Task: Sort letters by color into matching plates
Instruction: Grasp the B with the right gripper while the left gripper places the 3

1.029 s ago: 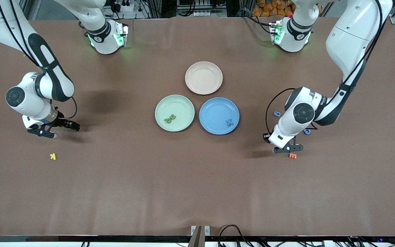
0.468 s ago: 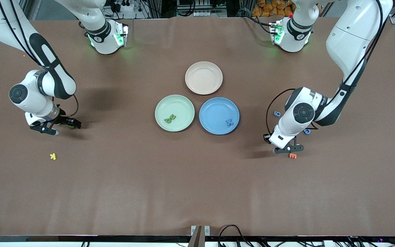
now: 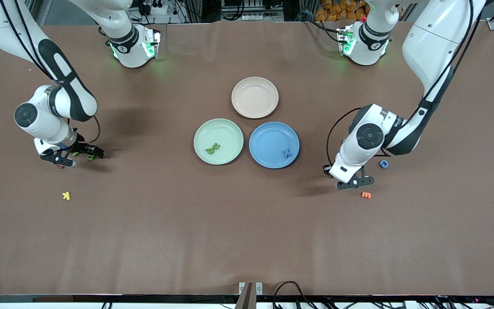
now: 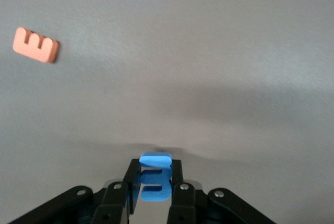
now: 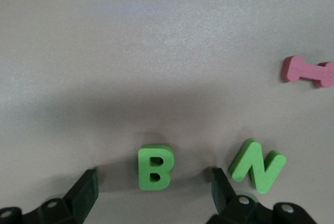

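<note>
In the front view the left gripper (image 3: 355, 183) is hanging near the blue plate (image 3: 268, 136), while its wrist view is showing it clamping a blue letter (image 4: 155, 177) for delivery, and the right wrist view is showing the right gripper (image 5: 154, 188) spreading wide around a green B (image 5: 155, 166) to grasp it for the green plate (image 3: 225, 128).

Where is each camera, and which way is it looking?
Front view: high up across the table, facing both robots; shows both arms, three plates and the green plate.
Left wrist view: on the left arm's wrist, looking down at the table; shows the left gripper shut on a blue letter.
Right wrist view: on the right arm's wrist, looking down; shows the open right gripper around a green B.
Shared: the orange E shows in the front and left wrist views.
</note>
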You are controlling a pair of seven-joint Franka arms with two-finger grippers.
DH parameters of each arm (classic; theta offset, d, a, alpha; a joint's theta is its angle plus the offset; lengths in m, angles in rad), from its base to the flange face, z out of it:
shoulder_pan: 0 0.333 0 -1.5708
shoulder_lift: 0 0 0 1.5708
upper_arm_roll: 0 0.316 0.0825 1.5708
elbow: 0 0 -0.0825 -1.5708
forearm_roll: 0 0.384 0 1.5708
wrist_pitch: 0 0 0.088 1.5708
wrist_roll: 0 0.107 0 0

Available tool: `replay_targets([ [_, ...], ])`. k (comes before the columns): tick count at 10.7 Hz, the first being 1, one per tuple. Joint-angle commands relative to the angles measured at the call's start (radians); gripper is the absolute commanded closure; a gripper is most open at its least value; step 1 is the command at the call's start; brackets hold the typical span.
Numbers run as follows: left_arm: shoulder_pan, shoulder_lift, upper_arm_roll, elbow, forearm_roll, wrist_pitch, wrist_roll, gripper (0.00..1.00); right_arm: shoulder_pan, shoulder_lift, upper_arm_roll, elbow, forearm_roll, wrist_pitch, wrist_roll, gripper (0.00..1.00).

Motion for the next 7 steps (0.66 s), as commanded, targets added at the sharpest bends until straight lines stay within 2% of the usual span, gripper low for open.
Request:
replay_targets([
  [1,-0.011,-0.046,-0.066,-0.001,0.036,-0.093,-0.121,1.0,-0.019,-0.034,0.02,-0.031,-0.016,0.016,0.008,0.28],
  [3,-0.014,-0.049,-0.126,0.0,0.036,-0.122,-0.214,1.0,-0.019,-0.028,0.019,-0.03,-0.017,0.026,0.006,0.34],
  [5,-0.027,-0.051,-0.178,0.005,0.034,-0.156,-0.29,1.0,-0.02,-0.028,0.019,-0.028,-0.017,0.026,0.005,0.49],
  [7,-0.08,-0.053,-0.186,0.016,0.034,-0.163,-0.369,1.0,-0.022,-0.028,0.019,-0.027,-0.017,0.026,0.005,0.55],
])
